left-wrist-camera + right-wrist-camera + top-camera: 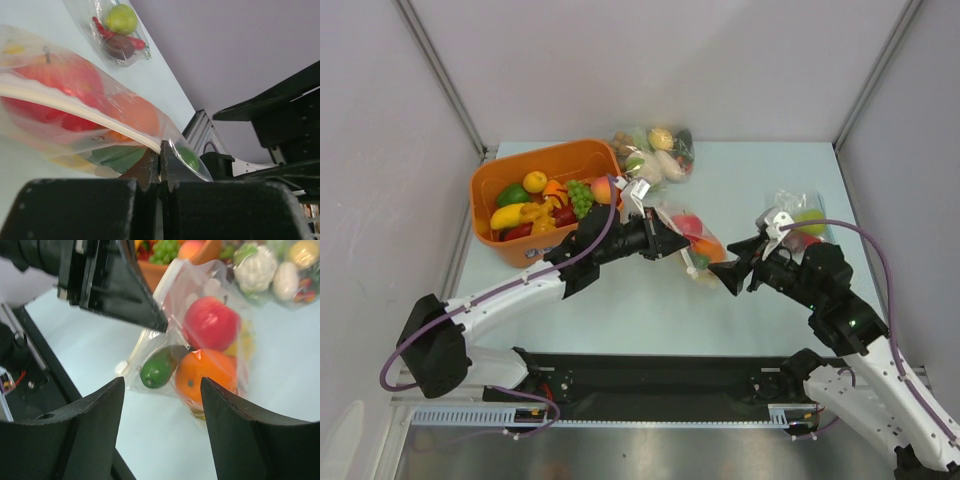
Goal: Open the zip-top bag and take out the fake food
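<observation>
Holding, left gripper [665, 240]: jaws clenched on the bag [698, 238] near the middle of its white zip strip [75, 102], with the film pinched flat between the tips. Purpose, as I judge it: to anchor one side of the mouth so the other side can be pulled away.

Right gripper [730, 272]: released, jaws part open, grasping nothing. It faces the pinched edge from the opposite side, near the bag but apart from it. I read this as lining up to take the other lip.

Bag: held up above the table [620, 310], between my two grippers. Whether the zip is parted I cannot tell.

Food: all inside the bag, none out.
- apple [211, 322], farthest from my right jaws
- orange [205, 371], below the apple
- green piece [157, 369], just beside the left tips and nearest the right jaws

Elsewhere: bin [535, 155] of loose food beside my left arm, and two more filled bags, one far [655, 150], one behind my right gripper [800, 220].
</observation>
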Tool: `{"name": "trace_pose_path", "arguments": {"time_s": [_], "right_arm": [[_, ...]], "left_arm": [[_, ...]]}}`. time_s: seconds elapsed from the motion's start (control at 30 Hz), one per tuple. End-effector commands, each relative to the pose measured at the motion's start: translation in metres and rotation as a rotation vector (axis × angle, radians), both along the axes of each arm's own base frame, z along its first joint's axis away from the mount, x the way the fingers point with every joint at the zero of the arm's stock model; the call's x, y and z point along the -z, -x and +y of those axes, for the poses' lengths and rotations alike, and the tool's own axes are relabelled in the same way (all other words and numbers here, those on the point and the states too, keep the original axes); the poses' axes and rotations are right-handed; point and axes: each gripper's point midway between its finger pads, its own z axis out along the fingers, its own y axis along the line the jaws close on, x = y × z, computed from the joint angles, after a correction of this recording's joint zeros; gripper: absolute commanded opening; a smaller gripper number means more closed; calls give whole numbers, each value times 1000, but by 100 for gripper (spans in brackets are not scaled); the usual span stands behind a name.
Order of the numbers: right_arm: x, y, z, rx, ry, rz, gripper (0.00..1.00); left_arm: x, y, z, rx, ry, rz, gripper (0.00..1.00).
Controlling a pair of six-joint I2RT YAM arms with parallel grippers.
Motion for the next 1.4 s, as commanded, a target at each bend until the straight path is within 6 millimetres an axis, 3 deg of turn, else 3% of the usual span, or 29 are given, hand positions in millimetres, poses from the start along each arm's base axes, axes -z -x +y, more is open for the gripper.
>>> {"name": "trace_pose_path", "arguments": {"time_s": [0.0, 0.4, 0.53, 0.87, 1.13, 1.23, 1.33, 1.37], "right_arm": [[-8, 2, 7, -37, 32, -90, 68], [20, 21, 38, -87, 176, -79, 69], [29, 12, 41, -28, 203, -92, 70], [26, -12, 20, 158, 216, -140, 72], [18, -5, 31, 92, 150, -175, 70], [15, 2, 42, 29, 120, -188, 66], [14, 9, 50, -26, 94, -196, 53], [11, 12, 53, -47, 76, -202, 43]], "left_arm": [[-51, 3, -4, 43, 138, -37, 0], [-53, 3, -1, 77, 180, 31, 0], [-59, 8, -1, 96, 190, 25, 0], [-70, 21, 7, 132, 177, 4, 0], [-66, 39, 3, 235, 180, 35, 0], [-63, 41, 2, 253, 179, 46, 0], [-62, 45, 2, 274, 179, 49, 0], [-60, 46, 1, 281, 176, 53, 0]]}}
